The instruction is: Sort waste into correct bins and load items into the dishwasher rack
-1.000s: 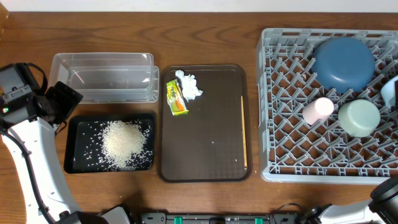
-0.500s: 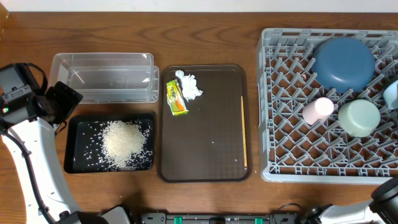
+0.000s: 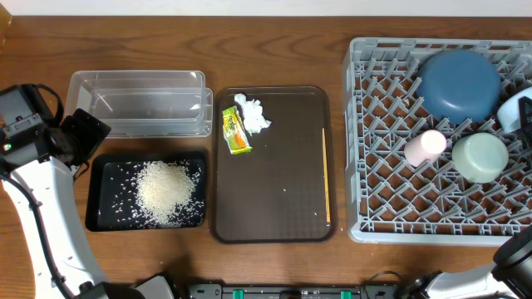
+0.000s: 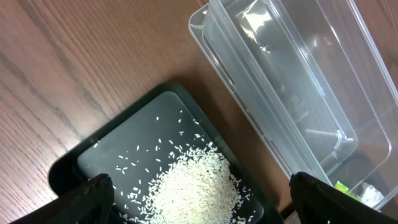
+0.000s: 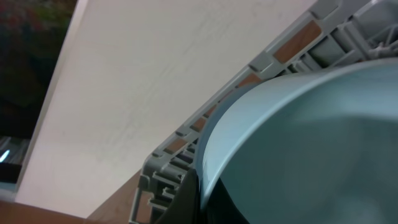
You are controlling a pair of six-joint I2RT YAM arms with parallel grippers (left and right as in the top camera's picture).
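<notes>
Right gripper (image 3: 525, 116) is pinched tight on the rim of the light-blue bowl (image 5: 298, 143), at the right edge of the overhead frame, over the upper right of the dishwasher rack (image 3: 391, 191). Likely step: racking that bowl beside the large blue bowl (image 3: 459, 85), mint-green bowl (image 3: 480, 157) and pink cup (image 3: 425, 147). Next move calls for seating it between pegs, then letting go.

Left gripper (image 4: 202, 196) hangs wide open, empty, over the black tray (image 3: 96, 199) holding the rice (image 3: 166, 193), beside the clear tub (image 3: 137, 76). Chopstick (image 3: 326, 174), tissue (image 3: 253, 115) and wrapper (image 3: 235, 130) lie unsorted on the brown serving tray (image 3: 274, 208), mid-frame.

Wooden table (image 3: 274, 50); white wall (image 5: 155, 81) behind.
</notes>
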